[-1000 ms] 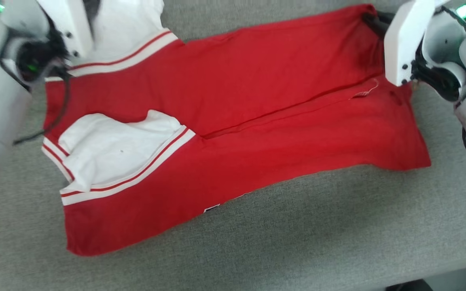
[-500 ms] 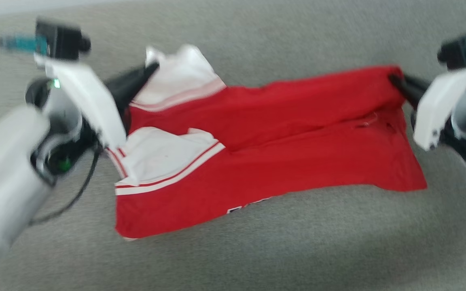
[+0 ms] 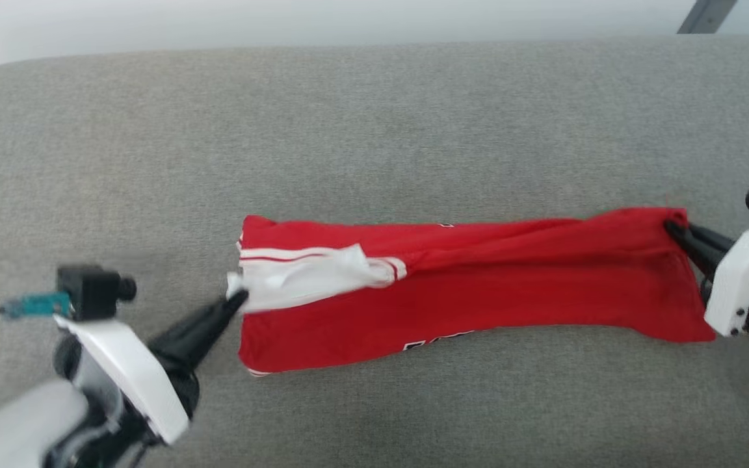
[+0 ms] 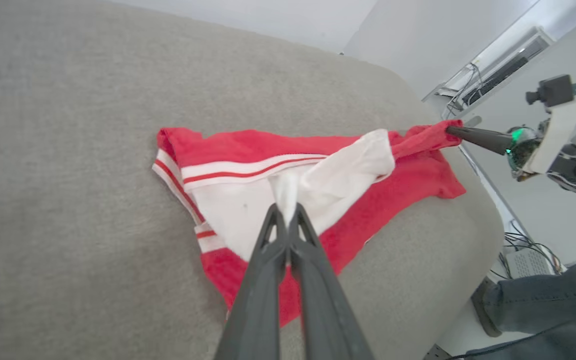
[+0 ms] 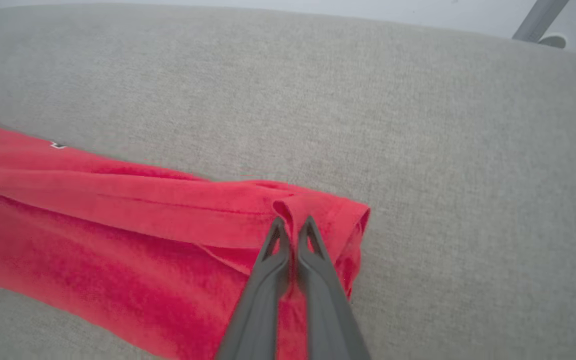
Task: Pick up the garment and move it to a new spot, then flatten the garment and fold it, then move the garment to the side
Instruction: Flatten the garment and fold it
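Half a second ago the garment lay spread wide, with 1 white sleeve at its far left corner and the other nearer. It is now doubled over lengthwise into a narrow red band, and the sleeves are bunched together at its left end. The head view has also shifted, so more of the grey padded surface shows behind it.

The band lies across the middle of the surface, stretched between the 2 grippers. The left gripper is at its left end, fingers pressed together on a pinch of white sleeve. The right gripper is at its far right corner, fingers closed on a small fold of red cloth. A strip of black-and-white print peeks out along the near edge.
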### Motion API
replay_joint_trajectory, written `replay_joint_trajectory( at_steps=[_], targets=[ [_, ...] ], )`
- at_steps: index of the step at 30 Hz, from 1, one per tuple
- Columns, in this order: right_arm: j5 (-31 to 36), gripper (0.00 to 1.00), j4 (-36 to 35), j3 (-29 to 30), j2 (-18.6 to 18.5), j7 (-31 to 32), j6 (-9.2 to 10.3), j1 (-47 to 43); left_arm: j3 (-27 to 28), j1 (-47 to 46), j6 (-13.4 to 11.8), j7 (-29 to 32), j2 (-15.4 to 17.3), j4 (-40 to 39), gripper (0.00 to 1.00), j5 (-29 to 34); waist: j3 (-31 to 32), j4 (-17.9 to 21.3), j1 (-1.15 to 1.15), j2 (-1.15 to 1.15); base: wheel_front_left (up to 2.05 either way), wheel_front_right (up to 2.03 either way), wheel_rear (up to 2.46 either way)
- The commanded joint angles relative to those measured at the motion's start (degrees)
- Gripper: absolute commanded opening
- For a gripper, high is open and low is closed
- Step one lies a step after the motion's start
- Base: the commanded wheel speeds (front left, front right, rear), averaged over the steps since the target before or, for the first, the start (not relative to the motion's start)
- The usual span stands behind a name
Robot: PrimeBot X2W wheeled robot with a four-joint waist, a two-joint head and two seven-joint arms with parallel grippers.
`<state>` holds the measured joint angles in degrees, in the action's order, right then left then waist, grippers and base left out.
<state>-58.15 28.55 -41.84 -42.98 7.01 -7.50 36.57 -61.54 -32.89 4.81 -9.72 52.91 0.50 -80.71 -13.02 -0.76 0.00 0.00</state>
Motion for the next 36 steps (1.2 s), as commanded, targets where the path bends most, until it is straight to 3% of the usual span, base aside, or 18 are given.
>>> replay_joint_trajectory(
  at_steps=[1, 4, 7, 11, 15, 17, 18, 19, 21, 23, 24, 29, 33, 36],
  targets=[
    [-0.02, 0.0, 0.07, 0.49, 0.18, 0.2, 0.02, -0.87, -0.29, 1.0, 0.01, -0.46, -0.8, 0.16, 0.0, -0.01, -0.15, -0.26, 0.0, 0.0, 0.0, 0.0, 0.0],
    [0.51, 0.0, 1.5, 2.2, 1.11, 0.99, 0.02, -2.73, -1.24, 2.61, 0.43, -1.14, -3.24, 2.58, 0.0, -0.75, -0.53, -0.76, 0.0, 0.0, 0.0, 0.0, 0.0],
    [1.05, 0.0, 4.13, 3.57, 2.77, 1.68, 0.02, -3.43, -2.05, 2.27, 1.54, -0.78, -7.67, 7.01, 0.0, -1.75, -1.48, -1.44, 0.0, 0.0, 0.0, 0.0, 0.0],
    [3.45, 0.0, 7.9, 3.68, 5.22, 2.29, 0.02, -2.1, -3.72, -0.03, 2.32, 0.23, -12.9, 14.35, 0.0, -0.28, -2.54, -1.43, 0.0, 0.0, 0.0, 0.0, 0.0],
    [4.47, 0.0, 9.84, 3.66, 7.27, 1.92, 0.02, -1.37, -5.34, -1.56, 2.6, -0.37, -15.83, 19.99, 0.0, 2.15, -3.14, -1.22, 0.0, 0.0, 0.0, 0.0, 0.0],
    [4.34, 0.38, 10.09, 3.99, 7.4, 1.41, 0.02, -1.57, -6.25, -2.16, 2.65, -0.97, -16.9, 22.14, 0.0, 3.74, -3.13, -1.41, 0.0, 0.0, 0.0, 0.0, 0.0],
    [3.98, 0.69, 10.01, 4.31, 7.24, 1.17, 0.02, -1.79, -6.48, -2.39, 2.67, -1.33, -17.46, 23.01, 0.05, 4.42, -3.11, -1.6, 0.0, 0.0, 0.0, 0.0, 0.0],
    [3.74, 1.0, 9.8, 4.6, 6.94, 1.06, 0.02, -2.02, -6.65, -2.69, 2.67, -1.86, -17.98, 23.48, 0.22, 5.08, -3.02, -1.8, 0.0, 0.0, 0.0, 0.0, 0.0],
    [3.09, 1.0, 9.15, 5.53, 6.19, 0.64, 0.02, -2.39, -6.55, -3.01, 2.67, -3.1, -18.82, 24.11, 0.5, 5.67, -2.69, -2.29, 0.0, 0.0, 0.0, 0.0, 0.0],
    [2.42, 1.0, 8.4, 6.59, 5.04, 0.63, 0.04, -3.13, -6.12, -2.54, 2.68, -4.12, -19.64, 24.3, 0.96, 6.59, -2.26, -2.89, 0.0, 0.0, 0.0, 0.0, 0.0],
    [2.1, 1.0, 7.98, 7.03, 4.55, 0.87, 0.03, -3.57, -5.68, -2.07, 2.68, -4.58, -19.95, 24.45, 1.0, 6.95, -1.99, -3.22, 0.0, 0.0, 0.0, 0.0, 0.0],
    [0.92, 1.0, 8.02, 8.77, 3.0, 3.13, 0.02, -5.81, -1.37, 0.39, 1.81, -5.54, -21.68, 25.48, 1.0, 8.95, -1.03, -4.98, 0.0, 0.0, 0.0, 0.0, 0.0],
    [-0.99, 1.0, 9.86, 10.43, 2.42, 6.7, 0.02, -8.3, 10.12, 5.91, 1.51, -5.48, -25.81, 24.59, 1.0, 14.0, -0.4, -7.33, 0.0, 0.0, 0.0, 0.0, 0.0],
    [-1.85, 1.0, 12.03, 11.72, 2.57, 7.91, 0.03, -9.3, 19.02, 10.66, 1.17, -5.51, -28.97, 24.59, 1.0, 21.38, 0.04, -9.0, 0.0, 0.0, 0.0, 0.0, 0.0]
  ],
)
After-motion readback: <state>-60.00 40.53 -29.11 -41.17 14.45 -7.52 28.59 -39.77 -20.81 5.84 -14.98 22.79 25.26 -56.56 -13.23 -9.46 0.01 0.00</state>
